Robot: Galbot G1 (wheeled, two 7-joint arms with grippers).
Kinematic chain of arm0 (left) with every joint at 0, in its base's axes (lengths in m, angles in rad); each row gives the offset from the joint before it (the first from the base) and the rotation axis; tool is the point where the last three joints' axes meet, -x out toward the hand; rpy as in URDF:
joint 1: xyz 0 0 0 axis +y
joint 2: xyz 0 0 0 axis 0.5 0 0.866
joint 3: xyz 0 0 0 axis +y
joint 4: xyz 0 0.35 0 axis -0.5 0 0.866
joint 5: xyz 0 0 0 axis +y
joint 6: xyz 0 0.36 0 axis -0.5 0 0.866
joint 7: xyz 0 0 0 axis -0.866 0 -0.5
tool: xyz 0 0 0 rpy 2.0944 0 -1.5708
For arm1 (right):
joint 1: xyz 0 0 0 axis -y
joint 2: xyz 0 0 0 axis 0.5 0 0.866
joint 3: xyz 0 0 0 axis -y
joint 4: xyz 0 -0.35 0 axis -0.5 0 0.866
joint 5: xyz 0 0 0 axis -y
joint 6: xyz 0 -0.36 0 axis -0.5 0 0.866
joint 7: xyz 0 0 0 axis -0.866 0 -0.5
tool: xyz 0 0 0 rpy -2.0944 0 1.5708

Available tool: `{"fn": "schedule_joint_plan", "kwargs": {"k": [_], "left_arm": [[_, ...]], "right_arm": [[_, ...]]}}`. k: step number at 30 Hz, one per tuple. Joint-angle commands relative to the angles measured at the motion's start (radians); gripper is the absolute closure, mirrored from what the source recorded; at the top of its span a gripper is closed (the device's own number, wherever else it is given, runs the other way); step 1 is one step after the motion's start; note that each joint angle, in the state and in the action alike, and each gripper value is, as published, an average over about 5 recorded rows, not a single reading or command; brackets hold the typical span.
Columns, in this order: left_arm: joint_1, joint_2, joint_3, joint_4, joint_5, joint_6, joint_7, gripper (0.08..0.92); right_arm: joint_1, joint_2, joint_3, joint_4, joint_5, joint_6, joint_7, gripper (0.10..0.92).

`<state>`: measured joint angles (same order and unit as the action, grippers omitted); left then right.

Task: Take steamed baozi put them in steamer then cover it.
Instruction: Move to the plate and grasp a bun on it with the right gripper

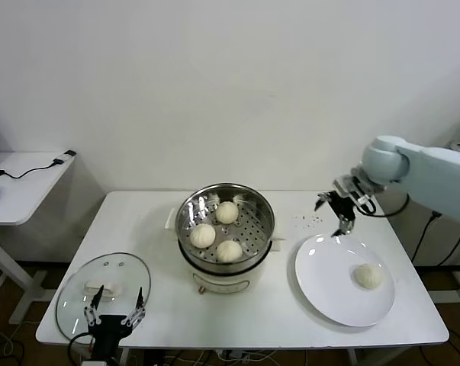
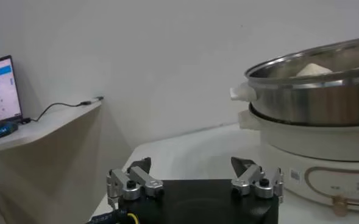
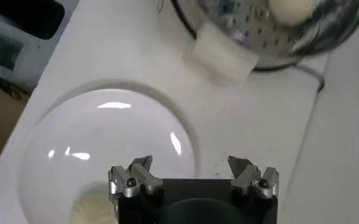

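Four buns show in all: three point(image 1: 214, 233) lie inside the steamer point(image 1: 225, 226) on its perforated metal tray, and the fourth bun point(image 1: 368, 276) sits alone on the plate point(image 1: 329, 274) at the robot's right. Each bun is a smooth, domed, cream-white round of dough. There is one steamer, a round shiny steel pot on a white base with white side handles, standing at the middle of the white bench point(image 1: 153, 229). There is one cover point(image 1: 103, 293), a round clear glass lid with a metal rim and a white bar handle, lying flat on the bench's near left corner, well apart from the steamer. The one plate is flat, round and glossy white, just beside the steamer. The left hand point(image 1: 115, 314) hovers at the near edge of the cover, its two dark fingers spread wide and holding nothing; its wrist view looks level across the bench at the steamer's wall. The right hand point(image 1: 345, 212) hangs above the plate's far rim, near the steamer, fingers likewise spread wide and empty. A small white side desk point(image 1: 24, 191) with a cable stands off to the left.
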<state>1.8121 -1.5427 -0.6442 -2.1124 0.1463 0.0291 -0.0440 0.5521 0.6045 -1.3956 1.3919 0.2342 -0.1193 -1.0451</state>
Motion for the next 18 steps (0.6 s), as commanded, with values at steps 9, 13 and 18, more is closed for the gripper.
{"fn": "schedule_joint_plan", "kwargs": {"k": [9, 13, 18], "left_arm": [[0.002, -0.006, -0.005, 0.006, -0.020, 0.010, -0.002, 0.177], [0.000, -0.007, -0.003, 0.007, -0.027, 0.015, -0.002, 0.177], [-0.001, -0.007, -0.005, 0.008, -0.025, 0.017, -0.003, 0.177]], "right_arm": [[-0.451, -0.133, 0.310, -0.126, -0.139, -0.139, -0.016, 0.203], [-0.491, -0.121, 0.337, -0.145, -0.158, -0.132, -0.020, 0.203], [-0.520, -0.102, 0.370, -0.183, -0.185, -0.120, -0.021, 0.203]]}}
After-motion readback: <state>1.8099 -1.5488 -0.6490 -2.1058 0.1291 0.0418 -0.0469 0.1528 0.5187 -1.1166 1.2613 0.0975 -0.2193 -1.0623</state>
